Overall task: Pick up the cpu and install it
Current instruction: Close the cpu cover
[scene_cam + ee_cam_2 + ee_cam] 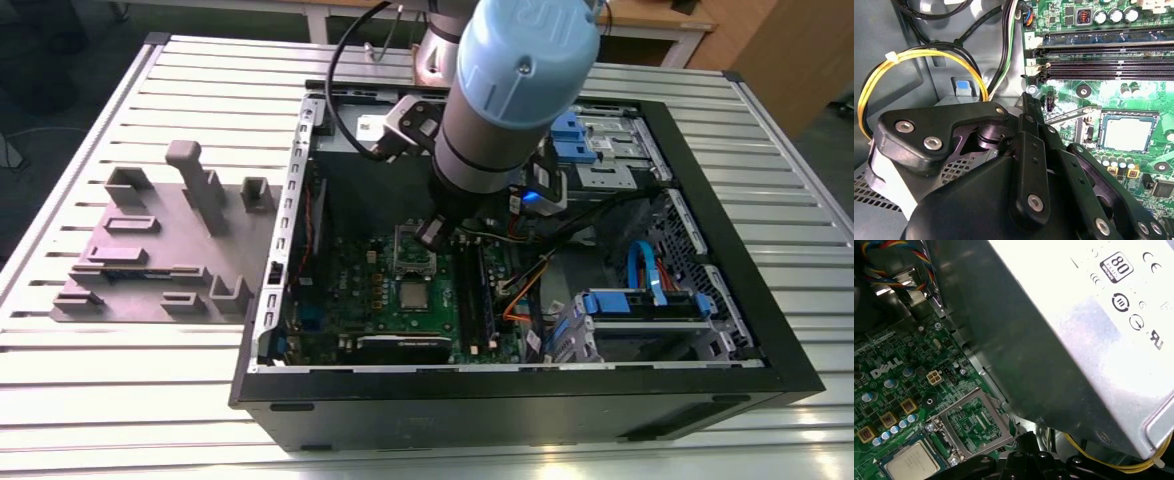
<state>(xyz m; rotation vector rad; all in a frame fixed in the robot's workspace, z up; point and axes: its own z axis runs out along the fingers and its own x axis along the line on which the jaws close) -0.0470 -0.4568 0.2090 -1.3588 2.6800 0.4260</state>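
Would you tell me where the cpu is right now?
In both wrist views the cpu lies on the green motherboard, beside the open retention frame.

A slatted metal table (pale grey) stands near a wooden desk.

arm is reaching steeply down from the far side, blue-capped joint uppermost | wrist is pointing downward | end effector is hanging low, mid-scene | black linkage is tapering to a narrow tip in the second wrist view
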